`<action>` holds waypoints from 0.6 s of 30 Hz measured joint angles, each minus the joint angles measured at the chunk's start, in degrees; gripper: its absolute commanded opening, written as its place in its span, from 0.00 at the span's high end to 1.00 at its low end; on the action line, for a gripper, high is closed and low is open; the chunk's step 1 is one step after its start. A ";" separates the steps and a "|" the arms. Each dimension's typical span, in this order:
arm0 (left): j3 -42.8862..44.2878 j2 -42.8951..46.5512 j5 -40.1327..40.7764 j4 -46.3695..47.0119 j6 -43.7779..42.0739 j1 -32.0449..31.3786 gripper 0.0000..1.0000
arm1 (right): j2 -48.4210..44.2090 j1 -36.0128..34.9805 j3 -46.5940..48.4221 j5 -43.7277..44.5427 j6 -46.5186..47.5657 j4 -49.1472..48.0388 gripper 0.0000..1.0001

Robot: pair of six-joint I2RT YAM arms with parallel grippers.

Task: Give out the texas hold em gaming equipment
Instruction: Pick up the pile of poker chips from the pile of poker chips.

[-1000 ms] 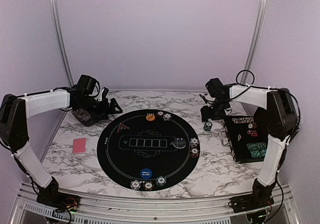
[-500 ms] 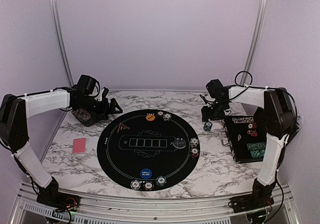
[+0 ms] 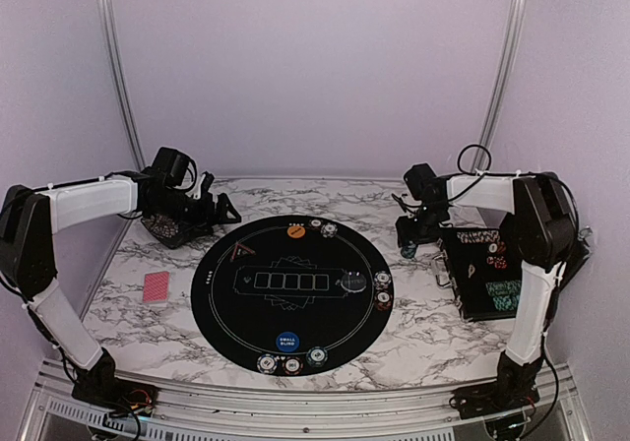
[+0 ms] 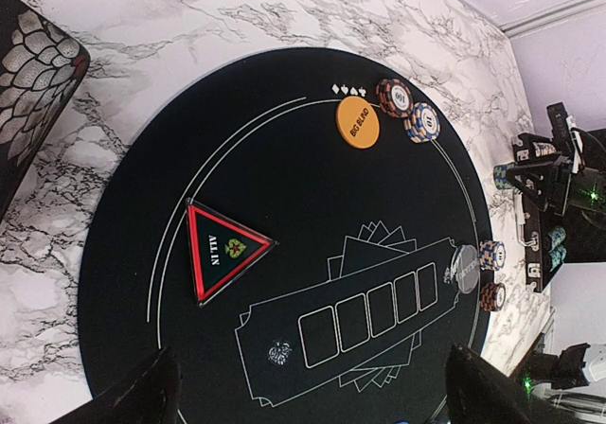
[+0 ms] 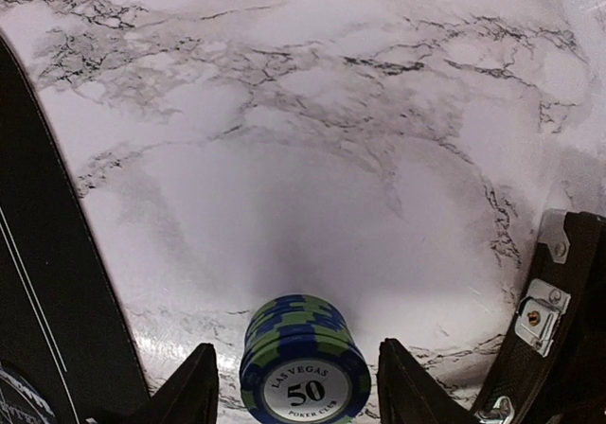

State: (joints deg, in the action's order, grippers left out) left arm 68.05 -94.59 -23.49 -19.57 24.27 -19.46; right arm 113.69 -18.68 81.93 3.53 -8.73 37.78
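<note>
Now, my right fingers (image 5: 202, 392) stand spread either side of the chip stack (image 5: 305, 372), just clear of it — my left fingers (image 4: 142, 397) gape wide above the mat (image 4: 312, 197).

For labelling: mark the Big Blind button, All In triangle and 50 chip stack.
Big Blind button (image 4: 358, 121): left wrist view, face centre.
All In triangle (image 4: 223, 251): left wrist view, face centre.
50 chip stack (image 5: 305, 386): right wrist view, top label.

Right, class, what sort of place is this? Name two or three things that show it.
Probably a robot lab test booth, staged as a poker table: plain lilac walls on a metal frame, two robot arms bolted at the near edge of a marble table, and a round black poker mat with chips.
</note>
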 measured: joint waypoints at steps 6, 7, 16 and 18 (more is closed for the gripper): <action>0.00 0.00 0.00 0.00 0.02 0.00 0.01 | 0.02 0.11 -0.44 0.00 -0.02 -0.46 0.49; 0.00 0.00 0.00 0.00 0.02 0.00 0.01 | 0.02 0.11 -0.48 0.00 -0.02 -0.46 0.50; 0.00 0.00 0.00 0.00 0.02 0.00 0.01 | 0.02 0.24 -0.57 0.00 -0.02 -0.55 0.52; 0.00 0.00 0.02 0.00 0.02 0.00 0.01 | 0.02 0.26 -0.57 0.00 -0.02 -0.55 0.52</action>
State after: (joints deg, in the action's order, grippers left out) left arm 68.05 -94.59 -23.46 -19.57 24.29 -19.46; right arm 113.71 -18.41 81.36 3.53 -8.75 37.23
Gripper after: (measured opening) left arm 0.989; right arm 0.479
